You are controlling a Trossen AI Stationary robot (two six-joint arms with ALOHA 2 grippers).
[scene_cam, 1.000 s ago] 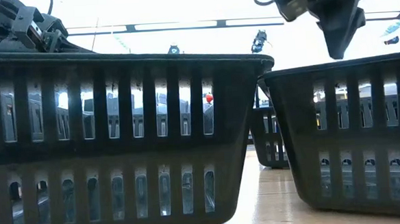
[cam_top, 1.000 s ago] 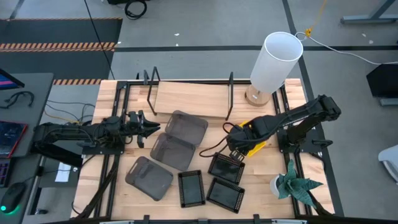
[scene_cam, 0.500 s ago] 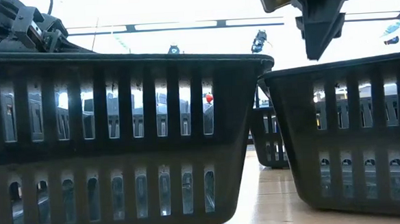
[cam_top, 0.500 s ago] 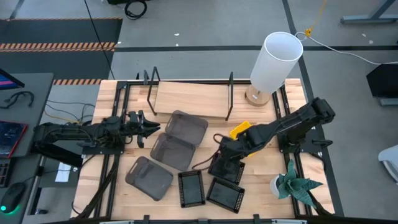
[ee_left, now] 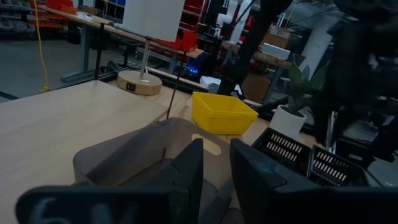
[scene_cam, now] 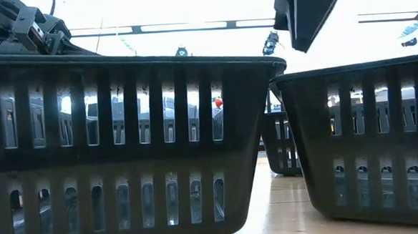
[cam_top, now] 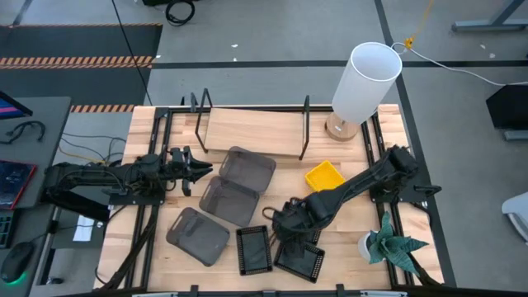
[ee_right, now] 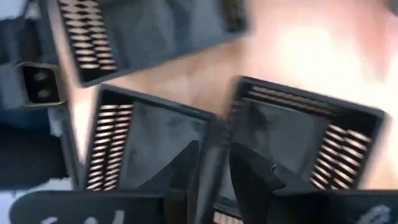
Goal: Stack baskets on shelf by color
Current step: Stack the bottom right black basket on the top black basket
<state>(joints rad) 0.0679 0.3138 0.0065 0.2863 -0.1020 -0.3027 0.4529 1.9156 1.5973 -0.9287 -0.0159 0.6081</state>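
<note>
Three grey baskets (cam_top: 228, 200) lie flat on the table in front of the shelf (cam_top: 252, 132). Three black mesh baskets (cam_top: 253, 249) sit near the table's near edge. A yellow basket (cam_top: 324, 176) rests to the right of the shelf's front. My right gripper (cam_top: 276, 218) hovers over the black baskets (ee_right: 143, 149), fingers a narrow gap apart and touching nothing. My left gripper (cam_top: 205, 172) waits at the left beside the grey baskets (ee_left: 143, 162), also narrowly open.
A tall white cylinder on a round wooden base (cam_top: 363, 82) stands at the shelf's right end. A small potted plant (cam_top: 388, 243) sits at the near right corner. In the low view the black baskets (scene_cam: 124, 143) fill the foreground. Bare wood lies between the yellow and black baskets.
My right gripper has swung from above the yellow basket toward the table's near-left, ending over the black baskets. The yellow basket, earlier partly covered by the arm, is still partly covered and has stayed in place. The left arm has kept still.
</note>
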